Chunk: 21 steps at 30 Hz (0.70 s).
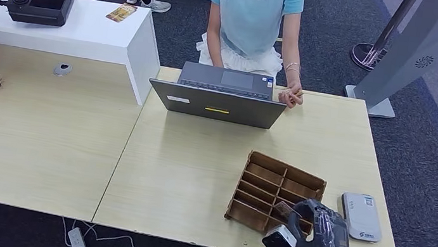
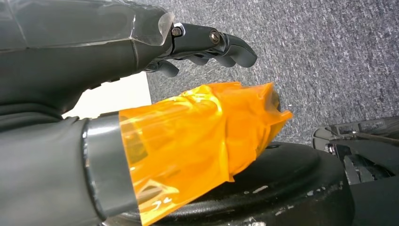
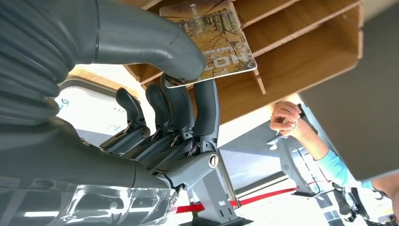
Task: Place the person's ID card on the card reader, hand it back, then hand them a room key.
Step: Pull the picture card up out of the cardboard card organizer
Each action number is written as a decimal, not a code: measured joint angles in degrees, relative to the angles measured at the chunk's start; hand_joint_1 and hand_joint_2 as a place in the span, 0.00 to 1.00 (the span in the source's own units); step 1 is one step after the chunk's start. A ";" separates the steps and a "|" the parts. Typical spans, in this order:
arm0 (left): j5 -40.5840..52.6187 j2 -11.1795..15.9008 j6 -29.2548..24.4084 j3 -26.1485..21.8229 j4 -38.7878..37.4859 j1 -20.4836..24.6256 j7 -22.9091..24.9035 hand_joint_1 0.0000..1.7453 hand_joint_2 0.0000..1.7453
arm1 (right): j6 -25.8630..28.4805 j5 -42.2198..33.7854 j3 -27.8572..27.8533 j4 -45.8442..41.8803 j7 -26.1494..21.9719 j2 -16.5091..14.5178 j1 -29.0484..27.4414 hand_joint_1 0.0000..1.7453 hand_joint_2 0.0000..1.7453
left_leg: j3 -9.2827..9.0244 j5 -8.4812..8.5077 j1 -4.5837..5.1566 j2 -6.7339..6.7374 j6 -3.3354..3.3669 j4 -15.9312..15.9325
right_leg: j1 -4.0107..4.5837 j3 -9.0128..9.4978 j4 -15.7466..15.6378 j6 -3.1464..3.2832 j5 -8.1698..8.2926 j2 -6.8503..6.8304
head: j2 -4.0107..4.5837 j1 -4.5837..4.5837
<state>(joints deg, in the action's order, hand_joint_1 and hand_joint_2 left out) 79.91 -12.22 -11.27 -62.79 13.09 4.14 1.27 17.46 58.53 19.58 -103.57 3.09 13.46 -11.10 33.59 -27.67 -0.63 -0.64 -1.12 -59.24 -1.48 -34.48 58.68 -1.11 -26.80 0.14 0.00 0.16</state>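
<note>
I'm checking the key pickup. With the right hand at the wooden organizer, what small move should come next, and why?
Probably move the card away from the wooden organizer. The right hand already pinches it between thumb and fingers, the card is already above the slots, and the person waits across the table.

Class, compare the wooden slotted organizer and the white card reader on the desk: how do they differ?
The wooden organizer is brown and split into open slots; the card reader is white, flat and smooth. The right hand pinches a card at the organizer; nothing lies on the reader. Both rest on the table.
</note>
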 joint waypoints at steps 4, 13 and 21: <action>-0.01 0.00 -0.04 -0.01 0.00 0.00 -0.01 0.00 0.00 | -0.04 -3.16 -0.52 -0.71 -2.07 0.00 -0.28 0.85 1.00 | 0.00 0.00 0.00 0.00 0.00 0.00 | 0.00 0.00 0.00 0.00 0.00 0.00 | 0.00 0.00; -0.14 0.04 -0.05 -0.06 0.00 0.00 -0.58 0.00 0.00 | -3.47 -15.80 -1.68 -2.95 -11.17 0.00 -0.30 0.91 1.00 | 0.01 0.00 0.00 0.00 0.00 0.00 | 0.00 0.00 0.00 0.00 0.00 0.00 | 0.00 -0.01; -0.35 0.17 -0.01 -0.11 0.00 0.00 -1.16 0.00 0.00 | -6.03 -19.49 -2.88 -4.83 -15.22 0.00 0.44 0.96 1.00 | 0.02 0.00 0.00 0.00 0.00 0.00 | 0.00 0.01 0.00 0.00 0.00 0.00 | 0.00 0.00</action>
<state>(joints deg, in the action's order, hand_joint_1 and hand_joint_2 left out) 79.56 -12.05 -11.28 -62.90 13.09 4.15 0.11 11.44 39.03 16.70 -108.41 -12.13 13.46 -10.66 33.61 -27.66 -0.63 -0.64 -1.12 -59.23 -1.48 -34.47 58.68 -1.11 -26.80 0.14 0.00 0.16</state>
